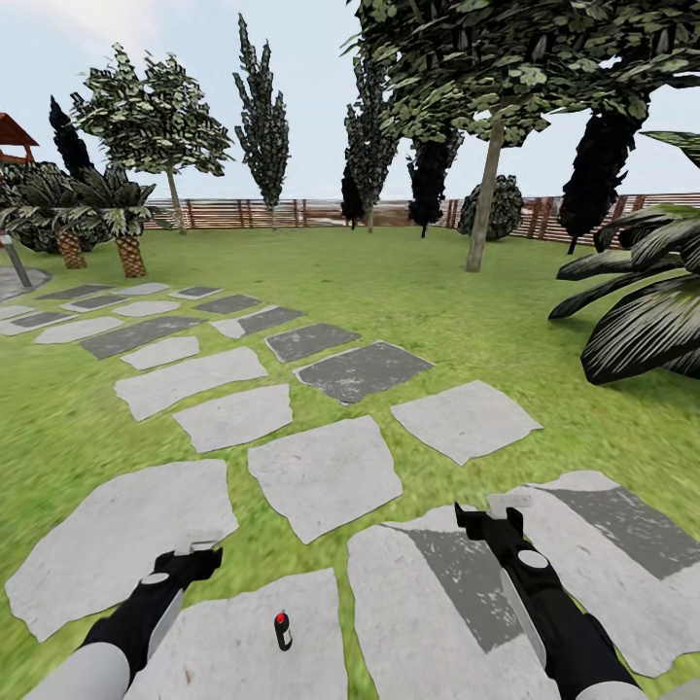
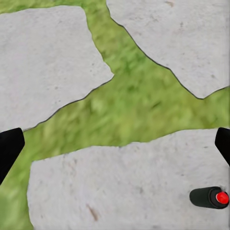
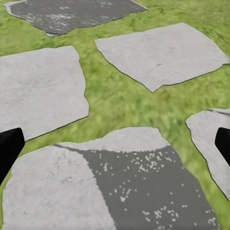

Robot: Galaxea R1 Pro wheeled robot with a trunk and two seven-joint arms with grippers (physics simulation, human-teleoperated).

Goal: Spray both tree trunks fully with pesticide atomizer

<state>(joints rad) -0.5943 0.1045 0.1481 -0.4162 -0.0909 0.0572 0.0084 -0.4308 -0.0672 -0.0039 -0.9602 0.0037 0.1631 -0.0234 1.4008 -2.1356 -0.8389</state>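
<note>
Currently pesticide atomizer (image 1: 283, 630) is standing on a stepping stone (image 1: 255, 642), between both tools; left tool (image 1: 197, 545) and right tool (image 1: 491, 511) are apparently gaping wide, holding nothing.

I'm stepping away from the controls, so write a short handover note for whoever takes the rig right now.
Left gripper: open, empty, above the grey stepping stones.
Right gripper: open, empty.
Small black pesticide atomizer with a red cap: on a pale grey stepping stone between the arms, nearer the left gripper.
Nearest tree with a bare grey-brown trunk: ahead on the lawn, to the right. Another stands far left by the brown slatted fence.
Done: nothing yet.
Left: pick up the atomizer, spray both trunks.
</note>
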